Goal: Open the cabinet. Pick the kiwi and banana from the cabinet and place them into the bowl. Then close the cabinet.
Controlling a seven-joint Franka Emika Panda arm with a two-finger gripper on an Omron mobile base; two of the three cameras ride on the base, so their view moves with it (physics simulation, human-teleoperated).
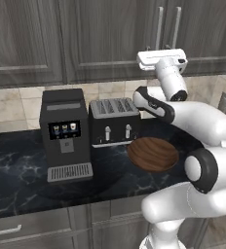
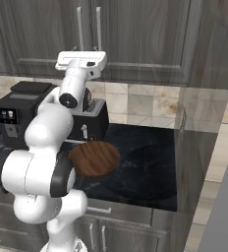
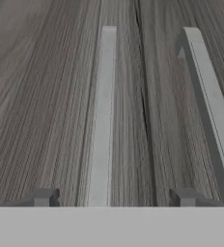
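The cabinet (image 1: 115,39), that dark grey wood-grain wall unit with two tall panelled doors, was shut tight, both doors flush and the seam between them running straight down. It hung over the black marbled tabletop (image 1: 17,165), above the tiled backsplash. The two vertical silver bar handles (image 3: 102,116) sat side by side near the seam, and up close through the hand camera you could see the left one dead centre and the other one (image 3: 208,106) off to the right.

The white arm was reared up with its claw (image 3: 114,198) pointed right at the doors, just under those handles in the base views. The claw was spread wide, its two dark fingertips (image 3: 44,197) standing on either side of the left handle without touching it as far as I could tell, nothing in its grip.

Down on the tabletop, the wide shallow round bowl of dark reddish-brown wood (image 1: 153,154) sat in front of the dark toaster (image 1: 114,121), just beside its right front corner, with nothing in it. A black coffee machine (image 1: 65,133) stood just left of the toaster.

Low grey drawer fronts (image 1: 17,226) ran below the tabletop edge.
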